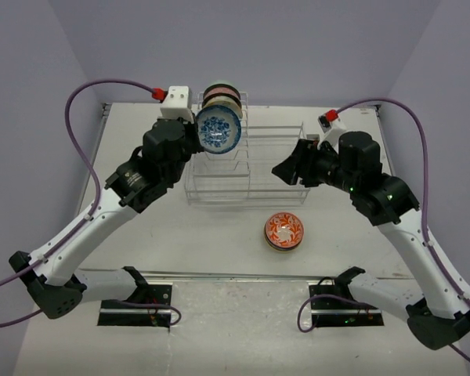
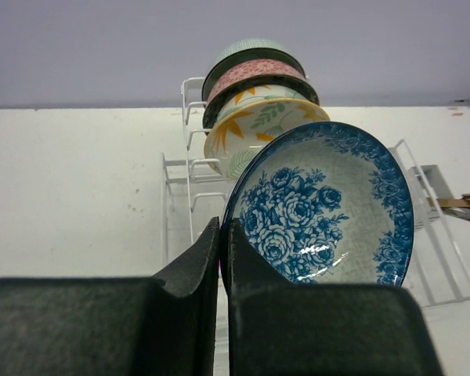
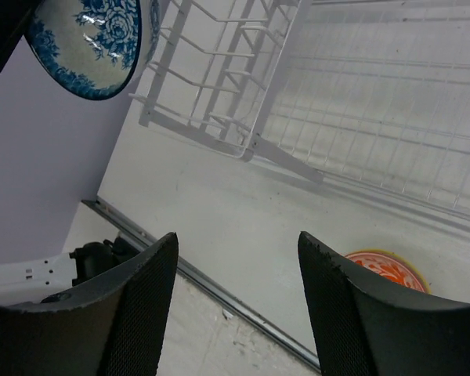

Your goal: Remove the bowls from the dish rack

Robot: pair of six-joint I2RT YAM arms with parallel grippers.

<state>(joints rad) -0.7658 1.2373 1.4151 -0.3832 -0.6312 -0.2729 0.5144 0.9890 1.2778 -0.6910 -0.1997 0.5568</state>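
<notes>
– Starting nearest the arm bases, what sits on the table (image 1: 180, 235)?
– One red-orange bowl (image 1: 283, 231), upright, just in front of the dish rack (image 1: 219, 188). The right gripper (image 3: 236, 239) hovers by the rack's right end, fingers spread, nothing between them.
– And the left gripper (image 2: 223, 235)?
– Pinched tight on the rim of the blue-white floral bowl (image 2: 329, 207), which hangs on edge over the rack's left side.
– How will it handle?
– Glazed ceramic, I'd judge: stiff, slick, quick to chip. The rim is the only hold on a bowl standing in a slot, so it may swing.
– What's in the way?
– The upright dividers (image 2: 189, 149) beneath it. Behind it, at the far end, stand the pale yellow floral bowl (image 2: 258, 117), the pink-patterned bowl (image 2: 254, 74) and the green bowl (image 2: 251, 48).
</notes>
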